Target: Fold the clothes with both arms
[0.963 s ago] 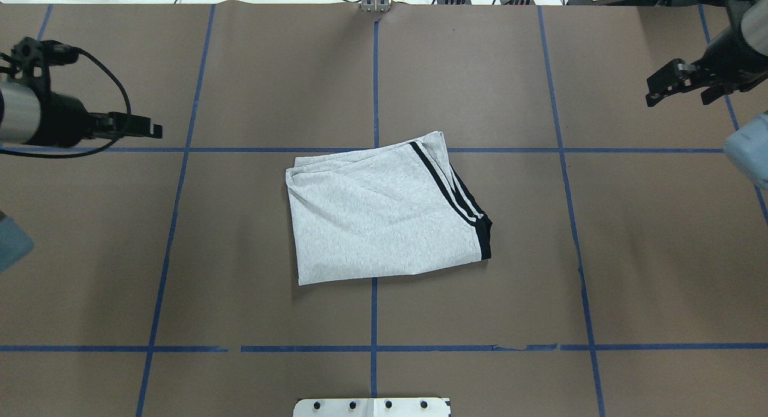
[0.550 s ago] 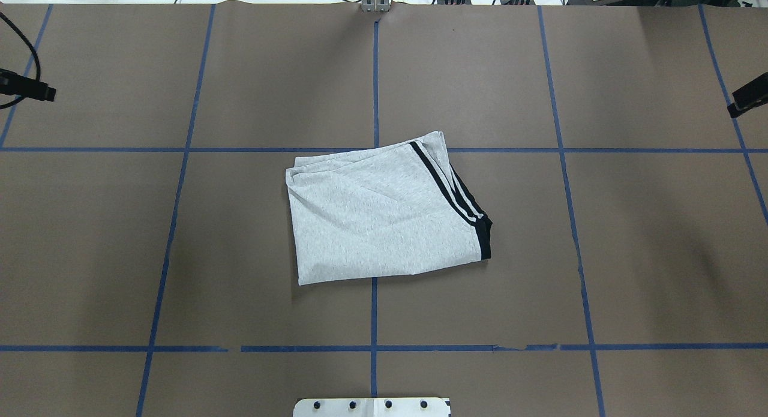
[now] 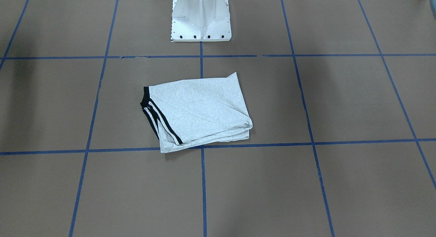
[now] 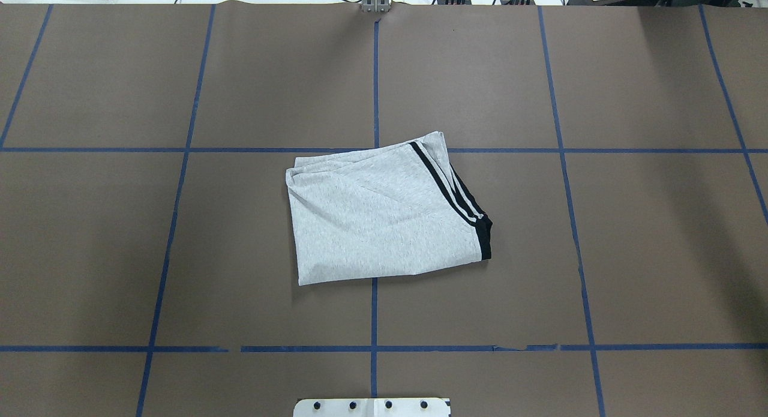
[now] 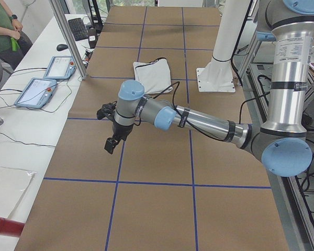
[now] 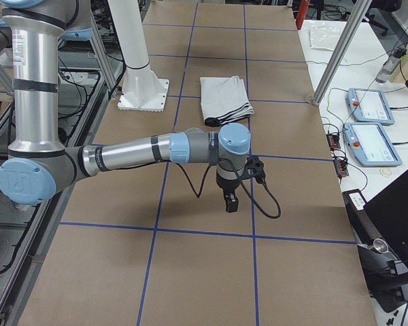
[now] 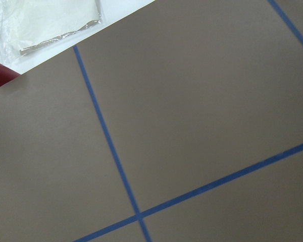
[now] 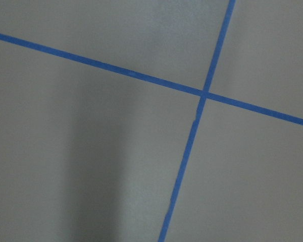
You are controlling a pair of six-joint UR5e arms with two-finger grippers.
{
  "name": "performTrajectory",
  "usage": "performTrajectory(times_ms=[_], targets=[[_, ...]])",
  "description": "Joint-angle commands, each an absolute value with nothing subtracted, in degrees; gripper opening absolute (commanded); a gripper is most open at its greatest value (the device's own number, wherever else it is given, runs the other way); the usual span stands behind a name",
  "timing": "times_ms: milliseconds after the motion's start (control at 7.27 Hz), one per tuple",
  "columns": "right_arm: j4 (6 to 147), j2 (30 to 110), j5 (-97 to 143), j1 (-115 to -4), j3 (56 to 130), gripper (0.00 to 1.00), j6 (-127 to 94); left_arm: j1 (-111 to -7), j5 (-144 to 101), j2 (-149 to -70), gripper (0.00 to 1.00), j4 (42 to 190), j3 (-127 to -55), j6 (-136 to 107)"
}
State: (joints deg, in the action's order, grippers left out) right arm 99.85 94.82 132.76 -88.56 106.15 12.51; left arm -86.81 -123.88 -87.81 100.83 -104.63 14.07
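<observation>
folded grey t-shirt (image 4: 384, 219) on table (image 4: 660, 255), left gripper (image 5: 111, 144), right gripper (image 6: 230, 202) well apart (claw widths cannot be told)

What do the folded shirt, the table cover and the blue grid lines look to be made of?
Folded shirt: soft knit, probably cotton jersey, matte heather grey; its layered edges sag and crease. Table cover: likely brown paper, matte and flat. Blue grid lines: seemingly masking tape, with ragged breaks.

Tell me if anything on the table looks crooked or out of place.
The folded T-shirt lies askew, its edges turned against the blue tape lines, with layers uneven at one corner. Nothing else stands out.
</observation>
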Motion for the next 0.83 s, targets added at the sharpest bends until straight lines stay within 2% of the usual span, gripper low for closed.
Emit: performTrajectory(times_ms=[0,275,688], targets=[[99.6,97.3,133.0,-90.9,107.0,1.0,14.2,-89.1,-125.4,-82.3,1.0,105.2,-103.0,15.8],[99.7,97.1,133.2,-90.9,103.0,1.0,13.7,-89.5,-125.9,-83.6,1.0,105.8,-95.8,15.0],[99.7,96.6,133.9,-90.9,101.1,1.0,10.6,-89.3,-130.8,-83.8,1.0,104.5,-95.6,3.3]])
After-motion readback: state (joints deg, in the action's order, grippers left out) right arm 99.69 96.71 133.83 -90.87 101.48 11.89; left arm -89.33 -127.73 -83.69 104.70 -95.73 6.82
